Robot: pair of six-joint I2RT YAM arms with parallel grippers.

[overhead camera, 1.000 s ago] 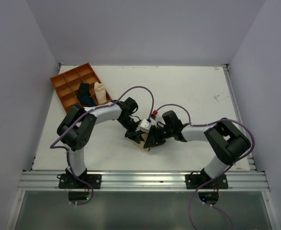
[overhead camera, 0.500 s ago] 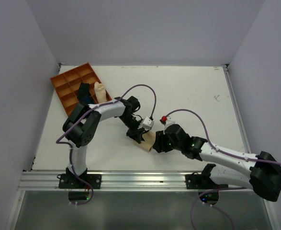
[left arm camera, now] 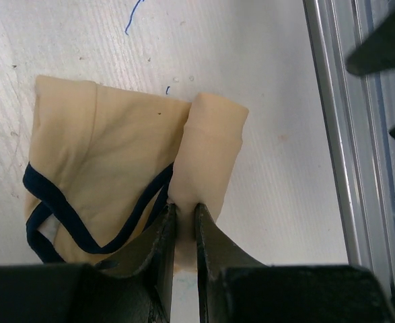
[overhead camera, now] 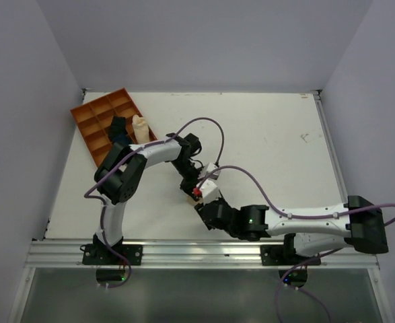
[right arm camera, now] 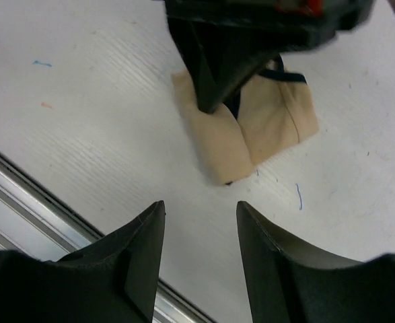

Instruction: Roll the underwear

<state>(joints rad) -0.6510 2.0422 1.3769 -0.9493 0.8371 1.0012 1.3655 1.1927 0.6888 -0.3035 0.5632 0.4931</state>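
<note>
No readable text, seemingly — no labels

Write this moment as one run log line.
left gripper: shut on underwear | right gripper: open, apart from it | roll: partly done

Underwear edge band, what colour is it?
The band is dark navy, nearly black, on the beige underwear; clearest in the left wrist view.

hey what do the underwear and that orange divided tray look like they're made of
The underwear: soft matte cloth, probably a thin knit. It is beige with a dark edge band, and it folds and creases limply. The tray: probably rigid plastic, with uniform orange colour and thin straight divider walls, though it is too small in view to be sure.
</note>
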